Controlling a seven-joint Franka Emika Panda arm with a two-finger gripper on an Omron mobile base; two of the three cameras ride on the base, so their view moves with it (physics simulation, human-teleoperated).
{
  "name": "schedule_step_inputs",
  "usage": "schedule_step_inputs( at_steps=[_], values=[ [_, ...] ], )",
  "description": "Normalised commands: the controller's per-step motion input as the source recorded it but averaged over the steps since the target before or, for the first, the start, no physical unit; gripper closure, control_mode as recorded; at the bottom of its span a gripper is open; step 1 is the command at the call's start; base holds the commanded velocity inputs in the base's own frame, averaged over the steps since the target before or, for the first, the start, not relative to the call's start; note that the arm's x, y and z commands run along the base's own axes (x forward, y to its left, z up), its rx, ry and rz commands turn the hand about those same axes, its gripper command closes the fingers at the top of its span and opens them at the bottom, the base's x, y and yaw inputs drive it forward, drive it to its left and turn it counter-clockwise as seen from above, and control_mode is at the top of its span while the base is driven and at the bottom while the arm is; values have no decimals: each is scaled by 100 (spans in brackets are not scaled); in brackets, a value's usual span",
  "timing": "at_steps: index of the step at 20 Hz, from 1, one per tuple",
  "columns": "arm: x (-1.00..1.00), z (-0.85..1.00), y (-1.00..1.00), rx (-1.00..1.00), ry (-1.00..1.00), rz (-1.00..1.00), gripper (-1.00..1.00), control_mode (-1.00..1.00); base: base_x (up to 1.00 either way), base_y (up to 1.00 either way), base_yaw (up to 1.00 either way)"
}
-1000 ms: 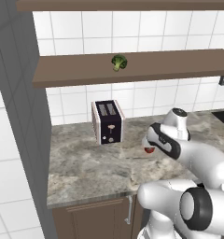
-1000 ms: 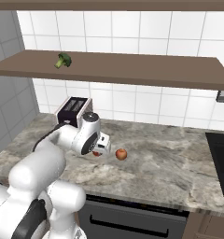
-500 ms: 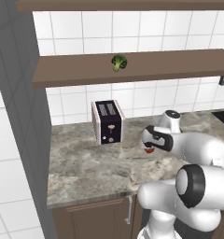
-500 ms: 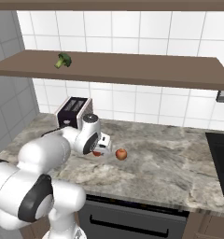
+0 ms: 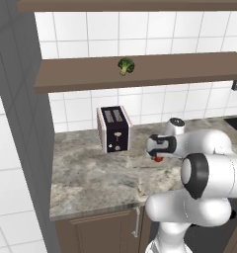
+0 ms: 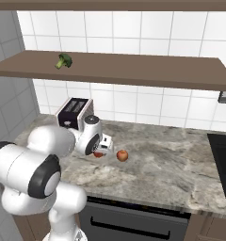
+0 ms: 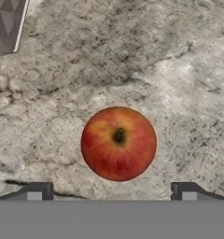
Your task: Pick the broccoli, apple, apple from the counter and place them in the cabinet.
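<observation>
Already broccoli [image 5: 125, 65] on cabinet [image 5: 81, 79], gripper [image 7: 111, 191] spread wide above red apple [image 7: 118, 143], counter [image 7: 179, 70]

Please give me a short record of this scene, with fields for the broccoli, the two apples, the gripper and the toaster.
broccoli: lying on the cabinet
apple below the gripper: on the counter, not grasped
second apple: on the counter, to the right of the first in the right base view
gripper: open, above the first apple
toaster: on the counter by the tiled wall

Black-and-white toaster [image 5: 114, 129] standing upright against white tiled wall [image 5: 140, 29]; brown base cupboard door [image 5: 98, 232] with metal handle [image 5: 136, 222] sitting below.
</observation>
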Motion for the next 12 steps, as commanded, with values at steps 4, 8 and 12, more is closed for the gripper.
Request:
schedule_step_inputs(
  at_steps=[4,8,12],
  values=[
    [22,-18,0,-2,0,0,-100,-100,0,0,0],
    [22,-20,0,-1,0,0,-100,-100,0,0,0],
    [23,-20,0,-1,0,0,-100,-100,0,0,0]
  ],
)
